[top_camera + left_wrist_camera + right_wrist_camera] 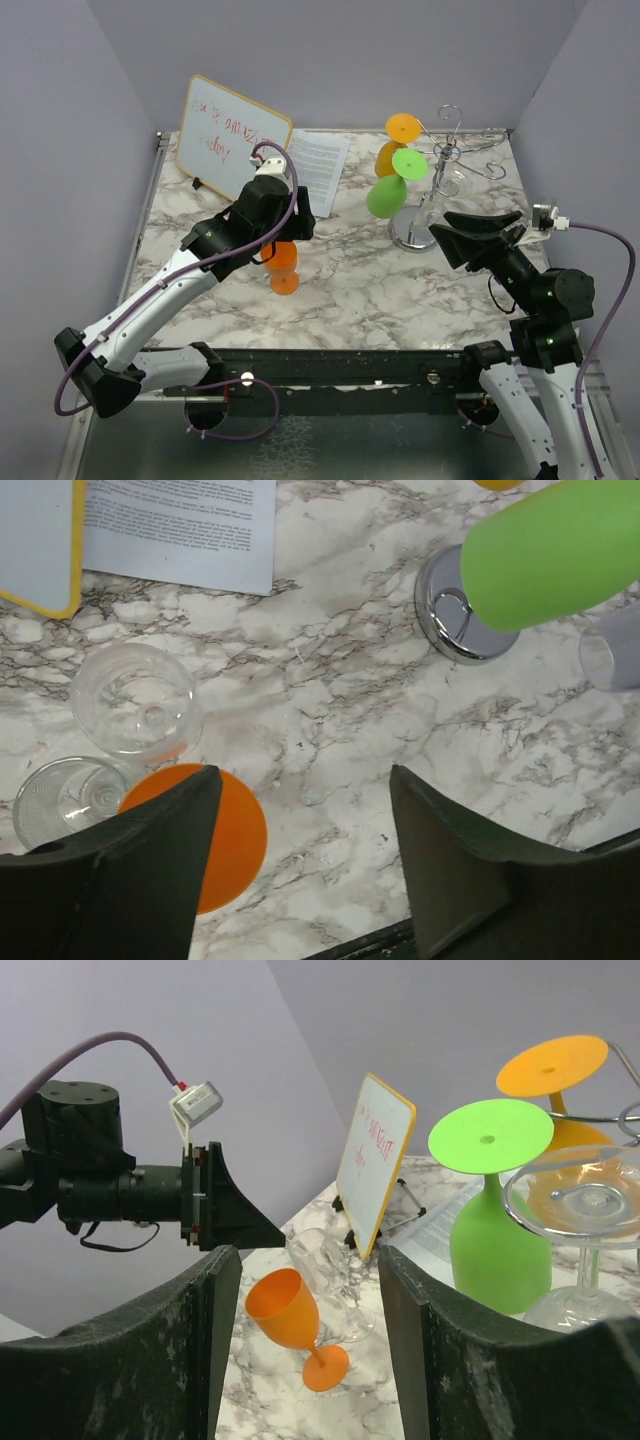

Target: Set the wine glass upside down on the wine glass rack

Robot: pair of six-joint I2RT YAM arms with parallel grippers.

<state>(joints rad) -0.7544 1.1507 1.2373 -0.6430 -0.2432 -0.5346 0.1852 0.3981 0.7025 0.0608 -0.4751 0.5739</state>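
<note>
The chrome wine glass rack [447, 148] stands at the back right on its disc base [440, 600]. Three glasses hang upside down on it: orange [553, 1066], green [388, 193] and clear [585, 1210]. On the marble left of centre an orange wine glass [284, 266] stands upright, with a clear wine glass [134, 699] close behind it. My left gripper [284, 230] hovers just above the orange glass. It is open [300, 780], with the edge of the orange glass between its fingers. My right gripper [446, 232] sits high beside the rack, open [308, 1260] and holding nothing.
A yellow-framed whiteboard [228, 137] leans at the back left, with a printed sheet [318, 165] lying beside it. Grey walls close in the table on three sides. A black rail [330, 365] runs along the near edge.
</note>
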